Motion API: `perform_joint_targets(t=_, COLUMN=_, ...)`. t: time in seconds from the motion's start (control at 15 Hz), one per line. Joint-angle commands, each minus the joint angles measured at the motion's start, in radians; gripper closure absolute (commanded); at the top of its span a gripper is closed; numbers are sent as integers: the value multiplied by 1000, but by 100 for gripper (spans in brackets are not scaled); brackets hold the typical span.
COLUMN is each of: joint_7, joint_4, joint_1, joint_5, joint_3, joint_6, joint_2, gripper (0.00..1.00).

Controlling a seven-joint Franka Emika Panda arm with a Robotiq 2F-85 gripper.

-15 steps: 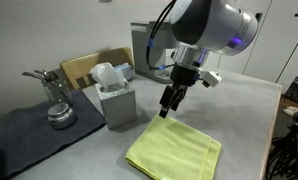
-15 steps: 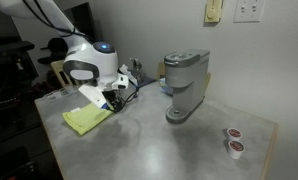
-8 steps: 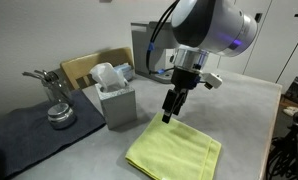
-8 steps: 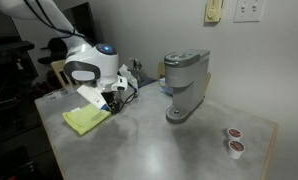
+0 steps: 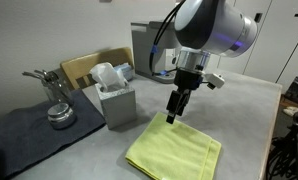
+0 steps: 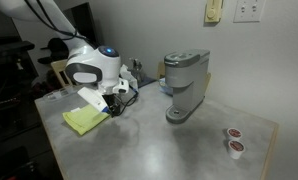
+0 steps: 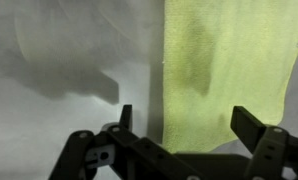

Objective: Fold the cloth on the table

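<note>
the grey worktop (image 5: 244, 110) carries the lime cloth (image 5: 174, 150), lying flat. your claw (image 5: 172, 118) hangs spread and empty just above the cloth's far edge. lower it straight, pinch only the hem, then carry it across slowly.

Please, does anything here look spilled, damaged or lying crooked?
Nothing stands out. The cloth lies flat and neat on the table, no spill is visible, and the coffee machine stands upright.
</note>
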Motion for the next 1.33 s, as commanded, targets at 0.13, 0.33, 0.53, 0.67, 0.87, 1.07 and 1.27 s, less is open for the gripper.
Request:
perform_joint_targets(t=0.13, joint_7=-2, joint_4=9, joint_1=-50, joint_5=-23, joint_3=32, joint_6=-43, joint_2=23, gripper=27)
perform_joint_targets(t=0.33, joint_7=-3, joint_4=8, joint_1=-55, joint_5=-23, joint_3=36, joint_6=-47, joint_2=27, gripper=35)
perform_joint_targets(t=0.53, joint_7=-5, joint_4=8, joint_1=-57, joint_5=-22, joint_3=38, joint_6=-52, joint_2=26, gripper=42)
perform_joint_targets(t=0.67, joint_7=-6, joint_4=9, joint_1=-57, joint_5=-22, joint_3=39, joint_6=-54, joint_2=26, gripper=58)
perform_joint_targets(t=0.87, joint_7=-8, joint_4=9, joint_1=-57, joint_5=-21, joint_3=39, joint_6=-53, joint_2=26, gripper=82)
perform_joint_targets(t=1.07, joint_7=-9, joint_4=8, joint_1=-59, joint_5=-18, joint_3=39, joint_6=-51, joint_2=24, gripper=98)
perform_joint_targets(t=1.27, joint_7=-8, joint_4=7, joint_1=-59, joint_5=-18, joint_3=39, joint_6=-49, joint_2=20, gripper=100)
